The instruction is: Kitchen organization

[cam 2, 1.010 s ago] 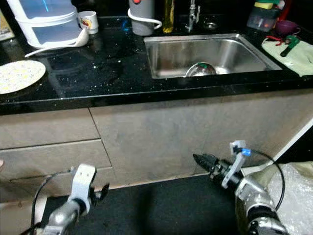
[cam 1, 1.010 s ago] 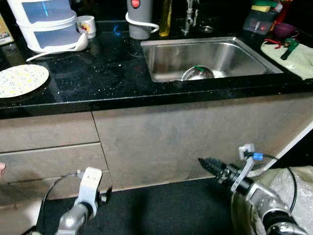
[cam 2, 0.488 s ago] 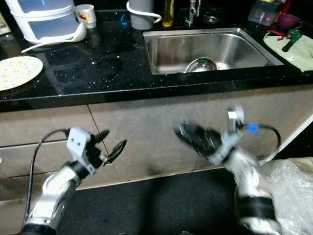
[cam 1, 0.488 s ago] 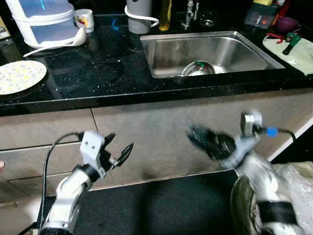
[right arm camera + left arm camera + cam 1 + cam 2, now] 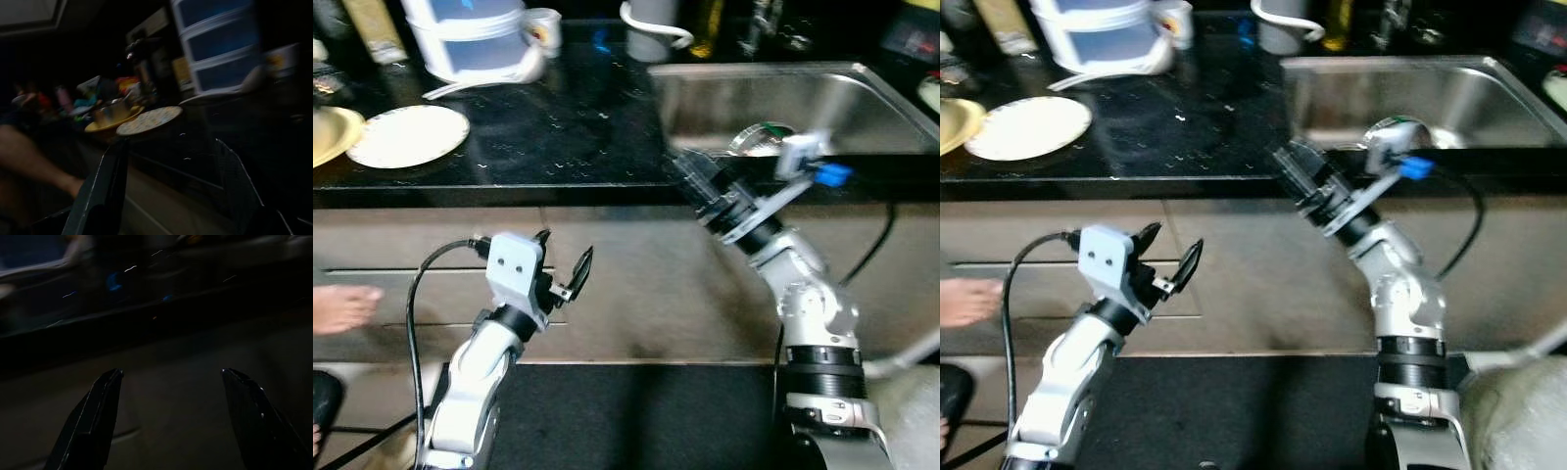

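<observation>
A black stone counter (image 5: pixel 558 147) carries a speckled plate (image 5: pixel 411 135), a yellow plate (image 5: pixel 328 132), a white stacked container (image 5: pixel 475 39) and a mug (image 5: pixel 543 29). A metal bowl (image 5: pixel 759 139) lies in the steel sink (image 5: pixel 822 93). My left gripper (image 5: pixel 566 257) is open and empty, in front of the drawer fronts below the counter. My right gripper (image 5: pixel 690 168) is raised to the counter's front edge, left of the sink. It is blurred, and the right wrist view shows its fingers (image 5: pixel 102 191) apart, pointing along the counter towards the speckled plate (image 5: pixel 149 121).
A person's foot (image 5: pixel 342 305) reaches in at the left, level with the drawers (image 5: pixel 411 294). A grey appliance (image 5: pixel 651 24) and bottles stand behind the sink. A black mat (image 5: pixel 636 411) covers the floor before the cabinets.
The camera has turned left. Both arms have come up: the right gripper rose from cabinet height to the counter edge, and the left rose about as much. A person's foot has appeared at the left.
</observation>
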{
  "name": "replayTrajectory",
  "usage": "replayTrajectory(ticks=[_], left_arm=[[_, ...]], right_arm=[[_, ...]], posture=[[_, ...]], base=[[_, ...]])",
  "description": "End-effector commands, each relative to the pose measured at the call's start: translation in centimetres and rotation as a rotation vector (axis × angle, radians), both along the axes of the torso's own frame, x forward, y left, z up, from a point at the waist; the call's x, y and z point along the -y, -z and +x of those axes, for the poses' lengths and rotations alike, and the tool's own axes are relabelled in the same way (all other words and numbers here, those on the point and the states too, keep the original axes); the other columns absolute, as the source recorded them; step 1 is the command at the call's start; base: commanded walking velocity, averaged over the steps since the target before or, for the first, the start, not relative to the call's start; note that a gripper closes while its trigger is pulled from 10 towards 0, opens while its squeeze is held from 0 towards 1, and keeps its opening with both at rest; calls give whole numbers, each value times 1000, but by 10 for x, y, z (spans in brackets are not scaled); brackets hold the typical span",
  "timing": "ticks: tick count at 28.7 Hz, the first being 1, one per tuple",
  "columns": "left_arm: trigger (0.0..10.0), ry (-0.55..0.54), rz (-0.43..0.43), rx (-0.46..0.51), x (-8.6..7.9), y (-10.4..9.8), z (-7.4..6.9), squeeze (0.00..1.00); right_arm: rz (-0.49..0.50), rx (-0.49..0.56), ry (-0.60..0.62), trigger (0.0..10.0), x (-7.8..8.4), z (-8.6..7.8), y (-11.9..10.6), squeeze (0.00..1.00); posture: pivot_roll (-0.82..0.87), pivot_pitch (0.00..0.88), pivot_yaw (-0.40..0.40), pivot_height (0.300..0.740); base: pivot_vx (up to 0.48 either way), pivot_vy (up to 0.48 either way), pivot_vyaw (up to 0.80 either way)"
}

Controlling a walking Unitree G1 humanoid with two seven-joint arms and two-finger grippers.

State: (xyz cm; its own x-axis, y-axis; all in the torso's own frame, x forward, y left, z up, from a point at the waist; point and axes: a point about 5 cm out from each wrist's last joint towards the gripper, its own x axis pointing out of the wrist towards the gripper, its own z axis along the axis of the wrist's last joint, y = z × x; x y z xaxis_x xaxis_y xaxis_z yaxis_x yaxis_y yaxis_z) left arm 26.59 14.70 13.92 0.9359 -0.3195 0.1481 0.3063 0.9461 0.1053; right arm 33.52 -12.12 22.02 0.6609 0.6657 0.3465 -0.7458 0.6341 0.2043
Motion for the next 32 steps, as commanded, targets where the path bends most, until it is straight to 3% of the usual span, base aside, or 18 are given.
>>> replayTrajectory(ticks=[1, 11, 24, 32], left_arm=[[10000, -38, 19, -23, -7, 2, -1, 0], [10000, -84, 13, -14, -6, -8, 4, 0], [10000, -70, 12, 24, 5, -20, 9, 0], [10000, -58, 14, 20, 8, -21, 10, 0]], right_arm=[[-8, 11, 33, 10000, -4, 4, -4, 0], [-35, -4, 74, 10000, -17, 6, -5, 0], [-80, 29, 103, 10000, -9, 8, -11, 0], [-127, 21, 126, 10000, -9, 5, -5, 0]], posture=[[52, 67, -8, 740], [55, 51, -12, 740], [46, 17, -43, 740], [37, 21, -30, 740]], base=[[0, 0, 775], [0, 0, 776], [0, 0, 770], [0, 0, 433]])
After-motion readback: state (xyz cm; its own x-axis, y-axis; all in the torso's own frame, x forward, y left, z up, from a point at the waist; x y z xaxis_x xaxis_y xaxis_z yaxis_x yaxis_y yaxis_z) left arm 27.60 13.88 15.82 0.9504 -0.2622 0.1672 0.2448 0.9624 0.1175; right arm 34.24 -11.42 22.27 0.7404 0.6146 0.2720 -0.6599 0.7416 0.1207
